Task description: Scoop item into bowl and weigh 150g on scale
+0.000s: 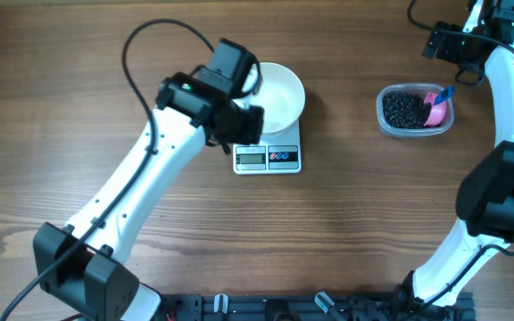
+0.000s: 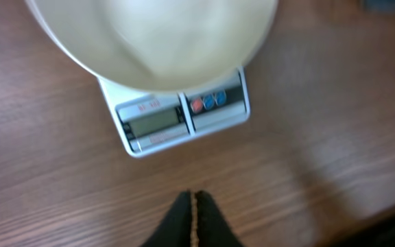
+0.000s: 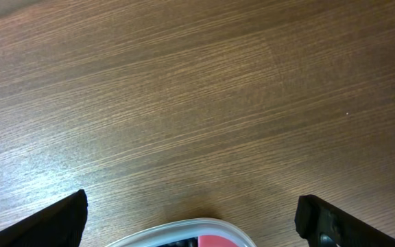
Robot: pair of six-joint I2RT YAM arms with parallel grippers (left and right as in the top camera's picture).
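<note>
**Desk:** Where are the bowl and the scale on your feed?

**Operator:** I see the white bowl [image 1: 279,94] sitting on the scale [image 1: 268,157], near the middle of the tabletop [image 1: 373,205]. From overhead its inside shows plain white. The scale's display and buttons face me, but I cannot read the display.

**Desk:** And your left hand?

**Operator:** My left hand [image 2: 193,199] is clenched tight with nothing in it. On the wrist camera it hangs over bare wood just in front of the scale's display edge. Overhead, that wrist covers the bowl's left rim.

**Desk:** The beans?

**Operator:** The black beans [image 1: 404,109] lie heaped in the clear tub [image 1: 384,111], well apart from the scale, off to the right. The pink scoop [image 1: 435,107] rests in the tub on the beans' right side, its blue handle pointing up and away.

**Desk:** Right hand?

**Operator:** My right hand [image 3: 192,197] is released and spread wide, holding nothing. It hangs above the wood with the tub's rim just showing at the bottom of its camera.
</note>
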